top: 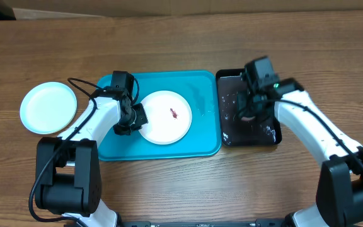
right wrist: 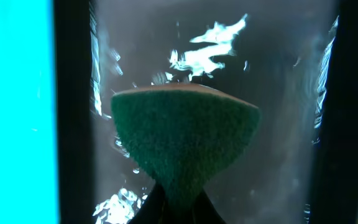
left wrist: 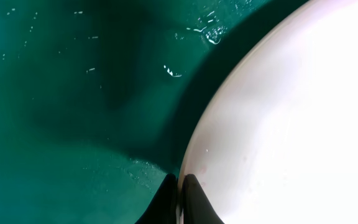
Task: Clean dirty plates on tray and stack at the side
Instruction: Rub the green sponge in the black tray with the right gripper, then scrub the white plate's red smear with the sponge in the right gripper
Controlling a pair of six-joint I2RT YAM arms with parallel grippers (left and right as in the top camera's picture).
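Observation:
A white plate (top: 164,117) with a small red smear lies on the turquoise tray (top: 200,85). My left gripper (top: 134,120) is shut on the plate's left rim. In the left wrist view the jaws (left wrist: 180,193) pinch the plate's edge (left wrist: 291,124) above the wet tray floor (left wrist: 73,93). A white plate (top: 48,108) lies on the table to the left of the tray. The yellow-green plate is out of view. My right gripper (top: 247,112) is shut on a green sponge (right wrist: 185,137) over the black tray; its jaws (right wrist: 179,208) show in the right wrist view.
A glossy black tray (top: 229,74) holding water stands right against the turquoise tray's right side; its wet floor (right wrist: 278,93) shows in the right wrist view, with the turquoise tray's edge (right wrist: 11,112) at the left. The table is wooden.

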